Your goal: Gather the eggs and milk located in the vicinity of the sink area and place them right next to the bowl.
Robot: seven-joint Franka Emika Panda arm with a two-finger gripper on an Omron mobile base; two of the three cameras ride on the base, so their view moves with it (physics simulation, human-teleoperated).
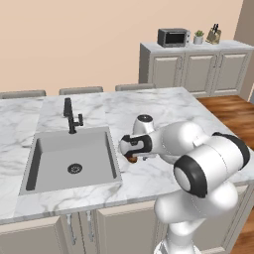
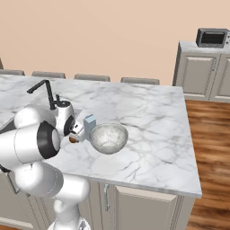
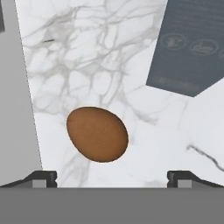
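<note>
Hand view: brown egg [image 3: 97, 134] at 7 o'clock, unheld | gripper [image 3: 112, 178] wide | milk carton [image 2: 89, 121] seemingly beside bowl [image 2: 108, 137] | we judge eggs remain.

The white marble counter [image 2: 148, 117] carries a brown egg [image 3: 97, 134] lying on its side, the milk carton [image 2: 89, 121] upright just beside the bowl [image 2: 108, 137], and the recessed sink [image 1: 72, 158]
</note>
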